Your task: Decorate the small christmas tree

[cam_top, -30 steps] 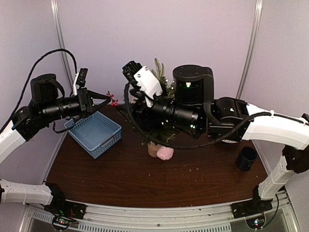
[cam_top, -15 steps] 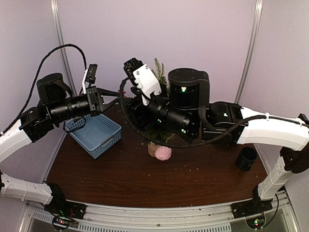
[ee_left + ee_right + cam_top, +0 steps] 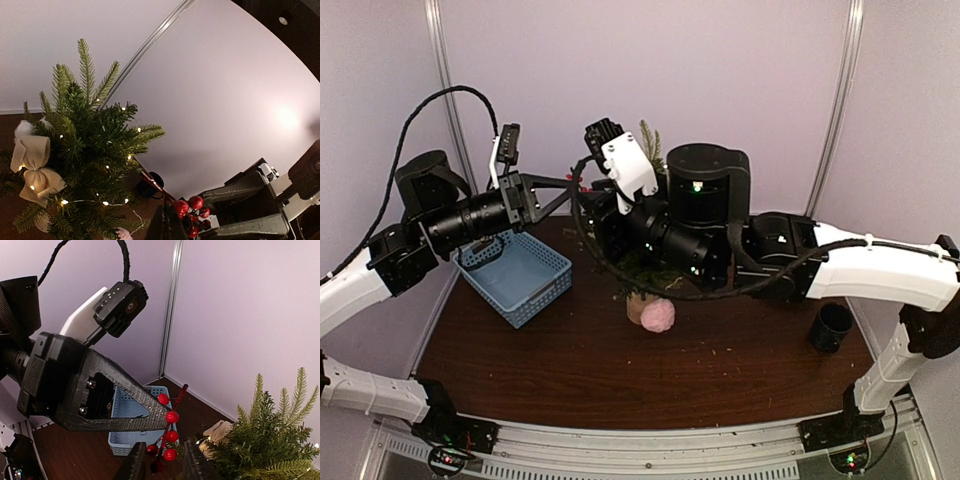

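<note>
Red berry sprig [image 3: 170, 436], pinched by left gripper [image 3: 159, 412]

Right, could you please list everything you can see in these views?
small christmas tree: one, dark green with lit fairy lights, far middle of the table
bow: one, beige, on the tree
fluffy ball: one, white, on the tree above the bow
berry sprig: one, red, beside the tree
pompom: one, pink, at the tree's base
basket: one, blue, left of the tree
cup: one, black, right side of the table
table: one, dark brown
left gripper: black, shut on the berry sprig
right gripper: black, jaws apart around the sprig's lower end
</note>
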`<action>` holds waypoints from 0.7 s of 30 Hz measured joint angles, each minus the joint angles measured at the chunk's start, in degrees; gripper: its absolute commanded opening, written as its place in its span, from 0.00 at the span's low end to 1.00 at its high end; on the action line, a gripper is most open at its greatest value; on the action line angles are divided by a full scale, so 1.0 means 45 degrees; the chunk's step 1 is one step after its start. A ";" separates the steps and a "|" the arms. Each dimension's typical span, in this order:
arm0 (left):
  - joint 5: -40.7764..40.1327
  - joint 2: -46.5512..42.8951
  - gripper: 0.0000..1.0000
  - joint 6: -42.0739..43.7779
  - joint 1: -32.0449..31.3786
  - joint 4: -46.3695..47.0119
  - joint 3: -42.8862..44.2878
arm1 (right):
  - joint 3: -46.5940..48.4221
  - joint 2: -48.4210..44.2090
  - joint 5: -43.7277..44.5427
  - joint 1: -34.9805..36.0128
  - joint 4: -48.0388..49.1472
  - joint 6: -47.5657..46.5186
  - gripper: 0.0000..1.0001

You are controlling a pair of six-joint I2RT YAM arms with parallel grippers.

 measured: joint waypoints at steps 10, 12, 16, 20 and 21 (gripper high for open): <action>0.0136 0.0214 0.00 0.0000 0.0005 0.0374 -0.0005 | -0.0136 0.0000 -0.0068 -0.0189 0.0345 0.0170 0.30; 0.0155 0.0219 0.00 0.0000 0.0000 0.0442 -0.0005 | -0.0141 0.0000 -0.0102 -0.0204 0.0369 0.0141 0.37; 0.0175 0.0228 0.00 0.0000 0.0000 0.0612 -0.0005 | -0.0194 0.0000 -0.0170 -0.0257 0.0379 0.0306 0.36; 0.0170 0.0243 0.00 -0.0010 0.0000 0.0937 -0.0063 | -0.0282 0.0000 -0.0204 -0.0287 0.0384 0.0364 0.26; 0.0170 0.0253 0.00 -0.0010 0.0000 0.1039 -0.0092 | -0.0301 0.0000 -0.0214 -0.0287 0.0389 0.0345 0.24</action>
